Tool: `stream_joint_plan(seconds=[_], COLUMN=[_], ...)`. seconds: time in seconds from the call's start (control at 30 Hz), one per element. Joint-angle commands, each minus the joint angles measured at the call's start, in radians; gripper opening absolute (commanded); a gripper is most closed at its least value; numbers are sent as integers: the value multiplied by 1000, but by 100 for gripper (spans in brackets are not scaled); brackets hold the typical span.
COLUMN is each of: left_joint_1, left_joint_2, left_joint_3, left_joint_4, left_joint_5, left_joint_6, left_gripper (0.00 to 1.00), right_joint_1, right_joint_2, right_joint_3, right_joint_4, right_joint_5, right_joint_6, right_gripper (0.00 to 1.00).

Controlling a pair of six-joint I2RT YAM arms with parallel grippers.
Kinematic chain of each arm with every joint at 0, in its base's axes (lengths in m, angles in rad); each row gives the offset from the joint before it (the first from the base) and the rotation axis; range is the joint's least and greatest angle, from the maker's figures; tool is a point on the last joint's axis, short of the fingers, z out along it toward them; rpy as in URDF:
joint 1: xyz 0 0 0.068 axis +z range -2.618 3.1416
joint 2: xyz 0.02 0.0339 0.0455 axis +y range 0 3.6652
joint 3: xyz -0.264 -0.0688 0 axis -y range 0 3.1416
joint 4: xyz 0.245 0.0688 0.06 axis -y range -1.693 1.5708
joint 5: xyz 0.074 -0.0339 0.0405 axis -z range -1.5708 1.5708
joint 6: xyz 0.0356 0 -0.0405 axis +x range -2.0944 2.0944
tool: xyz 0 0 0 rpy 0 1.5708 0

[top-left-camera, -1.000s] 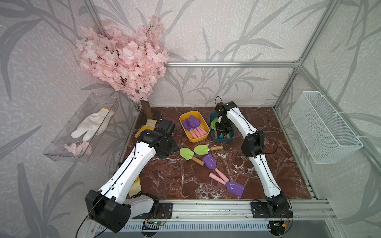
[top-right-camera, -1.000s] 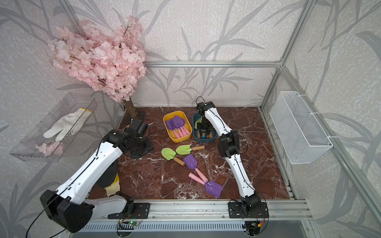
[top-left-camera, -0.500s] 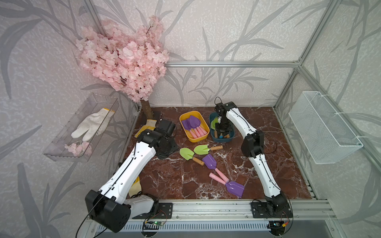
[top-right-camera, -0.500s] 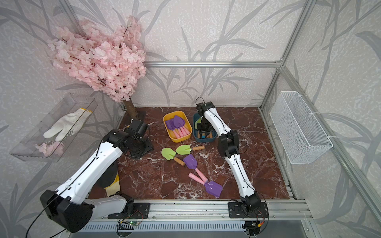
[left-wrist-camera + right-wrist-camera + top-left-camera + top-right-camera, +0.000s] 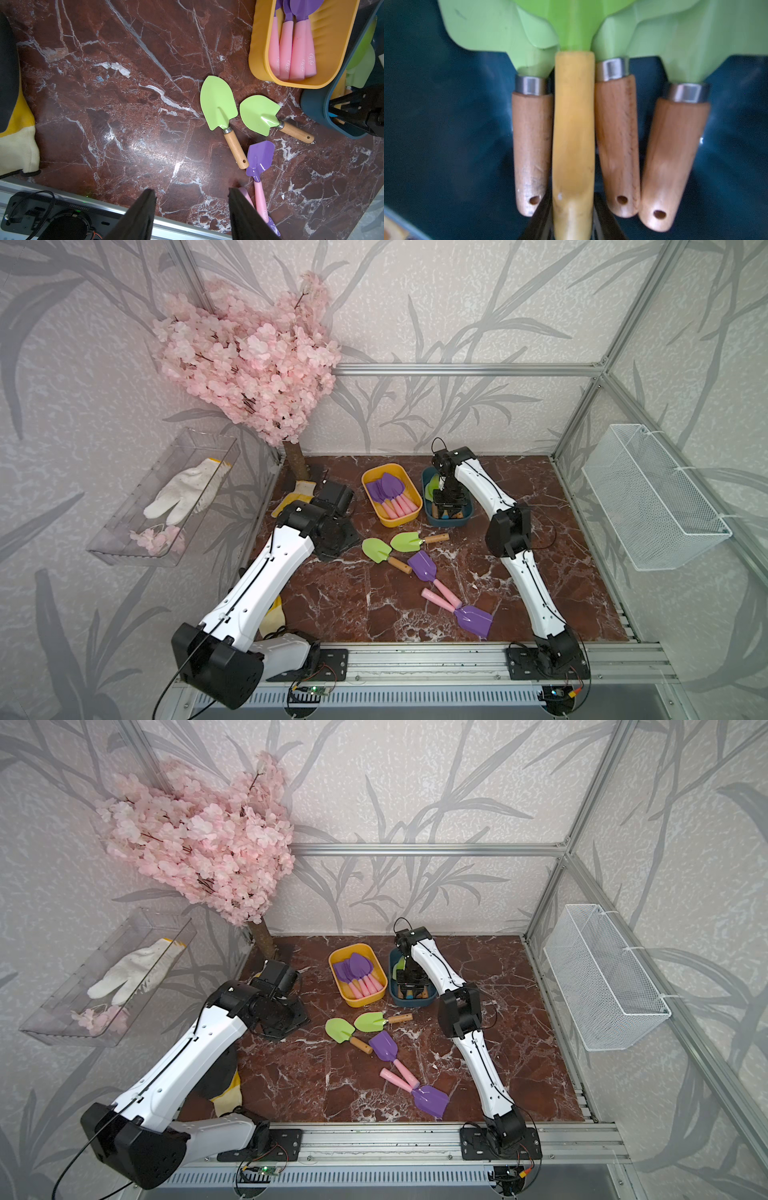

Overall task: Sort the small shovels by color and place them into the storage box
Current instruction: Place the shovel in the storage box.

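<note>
My right gripper (image 5: 572,224) pinches the yellow-handled shovel (image 5: 573,124) inside the blue box (image 5: 449,523), purple shovels (image 5: 390,493) fill the yellow box (image 5: 392,523), left gripper (image 5: 191,193) spread and empty, four loose shovels (image 5: 422,566) wait mid-way across the tabletop (image 5: 332,605).

4 shovels (image 5: 422,566) lie before 2 side-by-side tubs (image 5: 401,521).
</note>
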Motion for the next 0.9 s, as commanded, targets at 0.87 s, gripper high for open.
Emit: stream_joint_plan(seconds=[0.87], left_joint_1=[7], left_joint_2=[-13], left_joint_3=[-4], left_joint_4=[-28], left_joint_5=[-12], left_joint_6=[8], left_gripper=[60], right_joint_1=[2], right_joint_2=[-65], right_joint_3=[62], right_joint_4=[-15], right_joint_5=[48], right_joint_6=[10], right_gripper=[44])
